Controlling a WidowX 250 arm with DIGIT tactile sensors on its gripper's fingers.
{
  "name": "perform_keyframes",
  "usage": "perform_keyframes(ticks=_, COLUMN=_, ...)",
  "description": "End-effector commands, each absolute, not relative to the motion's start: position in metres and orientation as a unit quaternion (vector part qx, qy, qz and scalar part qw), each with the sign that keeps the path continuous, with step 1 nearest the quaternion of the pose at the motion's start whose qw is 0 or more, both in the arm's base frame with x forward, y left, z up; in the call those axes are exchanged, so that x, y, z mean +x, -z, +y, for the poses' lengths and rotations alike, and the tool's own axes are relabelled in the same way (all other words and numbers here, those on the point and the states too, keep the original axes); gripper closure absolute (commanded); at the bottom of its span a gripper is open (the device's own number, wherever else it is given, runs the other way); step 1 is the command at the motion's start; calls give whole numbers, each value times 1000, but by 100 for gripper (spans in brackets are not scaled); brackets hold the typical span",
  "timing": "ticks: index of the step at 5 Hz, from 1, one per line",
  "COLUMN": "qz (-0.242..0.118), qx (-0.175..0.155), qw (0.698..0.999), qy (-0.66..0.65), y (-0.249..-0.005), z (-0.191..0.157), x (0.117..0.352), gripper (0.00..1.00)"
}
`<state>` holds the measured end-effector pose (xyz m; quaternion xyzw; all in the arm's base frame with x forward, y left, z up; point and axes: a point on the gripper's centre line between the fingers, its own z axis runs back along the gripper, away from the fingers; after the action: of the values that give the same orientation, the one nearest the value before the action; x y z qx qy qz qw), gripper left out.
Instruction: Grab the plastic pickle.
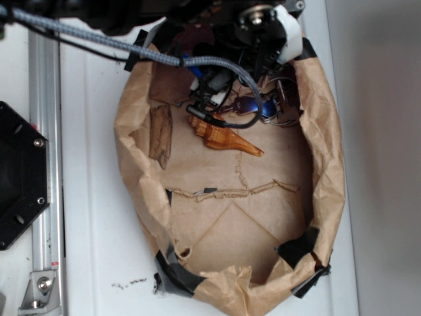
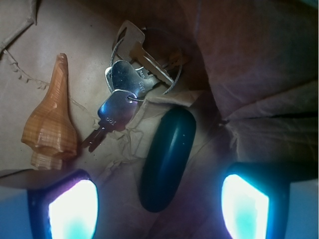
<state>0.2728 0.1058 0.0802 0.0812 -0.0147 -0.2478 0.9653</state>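
Wrist view, left to right: seashell (image 2: 50,127) at left, keys (image 2: 124,94) upper middle, pickle (image 2: 167,159) lying lower middle between the pads of the open pincer (image 2: 158,201). Nothing's gripped yet, so closing and lifting are probably left.

Exterior bright, soft; wrist dim, fingertips (image 2: 74,211) glare-blown.

You're looking at a smooth, slightly glossy dark green plastic pickle (image 2: 167,159) lying on creased, matt brown paper (image 2: 75,45). Just beside the pickle, the keys (image 2: 122,97) are shiny bare metal on a thin wire ring, and beyond them the seashell (image 2: 50,124) is ridged, orange-brown and faintly glossy. The black patches (image 1: 179,276) on the paper's outer rim look like matt tape, though the view is blurred.
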Motion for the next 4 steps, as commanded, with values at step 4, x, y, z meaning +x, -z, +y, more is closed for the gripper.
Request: perform_keyframes(ticks=4, qz=-62, qx=79, qw=949, qy=298, y=-82, z=68, x=266, gripper=0)
